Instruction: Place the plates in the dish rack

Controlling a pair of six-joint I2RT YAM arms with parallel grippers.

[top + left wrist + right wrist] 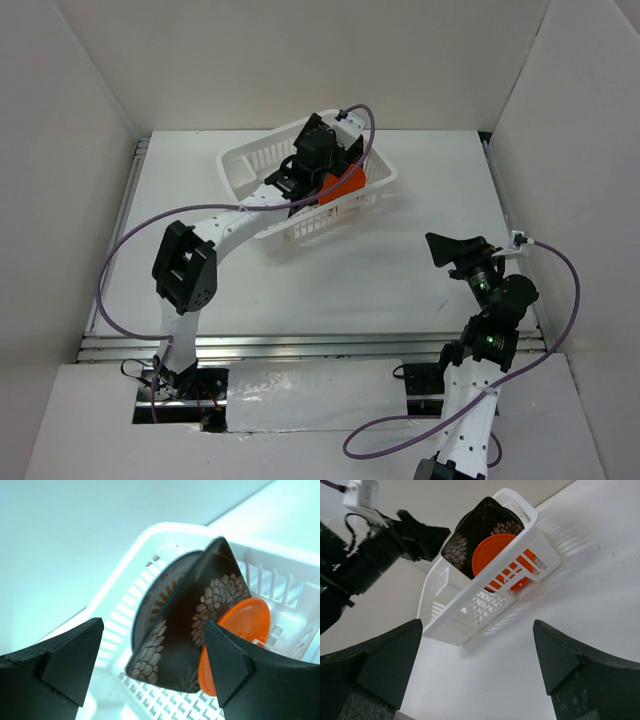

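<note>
In rack (485, 605), 3 plates on edge, side by side: dark sunburst plate (162, 587), dark square plate (200, 605), orange plate (245, 617). Left gripper (154, 625) just above them, spread wide, holding nothing. Right gripper (477, 625) wide too, empty, well apart from rack.

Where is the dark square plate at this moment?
In the left wrist view, the dark square plate stands on edge inside the dish rack, between the dark sunburst plate and the orange plate.
</note>
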